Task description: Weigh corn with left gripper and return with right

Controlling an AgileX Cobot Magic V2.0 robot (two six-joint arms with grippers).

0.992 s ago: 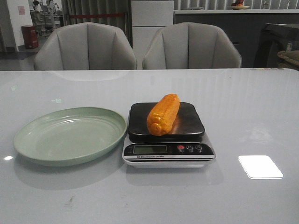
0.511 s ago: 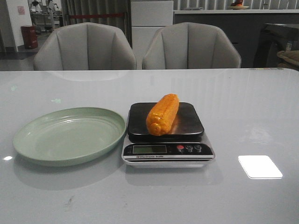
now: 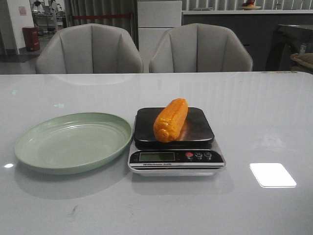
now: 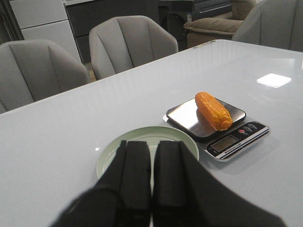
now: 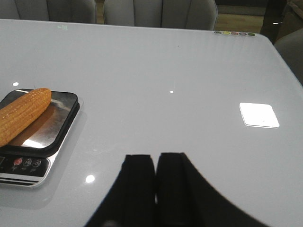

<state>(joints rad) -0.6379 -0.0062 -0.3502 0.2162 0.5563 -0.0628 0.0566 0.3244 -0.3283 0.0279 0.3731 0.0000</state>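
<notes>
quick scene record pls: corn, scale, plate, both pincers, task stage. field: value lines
corn: corn lying on the scale platform, untouched, long axis running front to back
scale: scale at table centre, display and buttons facing the robot; reading too small to tell
plate: pale green plate left of the scale, nothing on it
left pincer: left pincer shut, holding nothing, above the table short of the plate
right pincer: right pincer shut, holding nothing, right of the scale
task stage: corn placed for weighing; return to plate not yet done
</notes>
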